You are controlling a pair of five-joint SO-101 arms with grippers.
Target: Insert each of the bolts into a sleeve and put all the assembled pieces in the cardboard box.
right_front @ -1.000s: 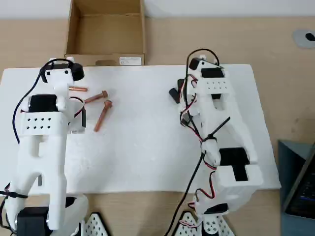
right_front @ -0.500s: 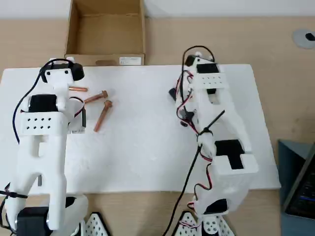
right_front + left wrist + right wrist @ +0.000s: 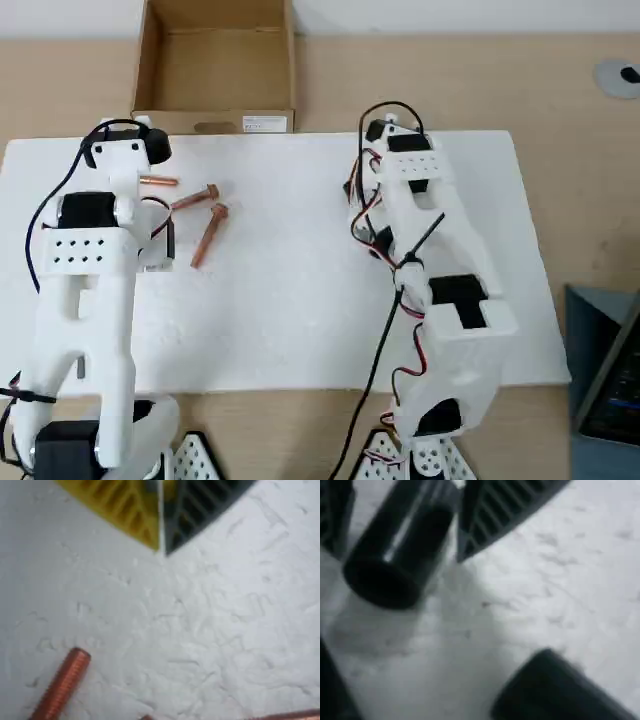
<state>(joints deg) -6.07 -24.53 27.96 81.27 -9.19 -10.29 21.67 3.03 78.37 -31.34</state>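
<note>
From above, three copper bolts (image 3: 208, 235) lay on the white foam sheet (image 3: 290, 290) beside the left arm, with the cardboard box (image 3: 215, 118) behind it on the desk (image 3: 450, 85).

The left wrist camera showed the left gripper (image 3: 161, 542) closed and empty, a bolt (image 3: 62, 685) near it.

The right wrist camera showed the right gripper (image 3: 400, 555) open astride a black sleeve (image 3: 405, 532), a second sleeve (image 3: 560, 690) nearby.
</note>
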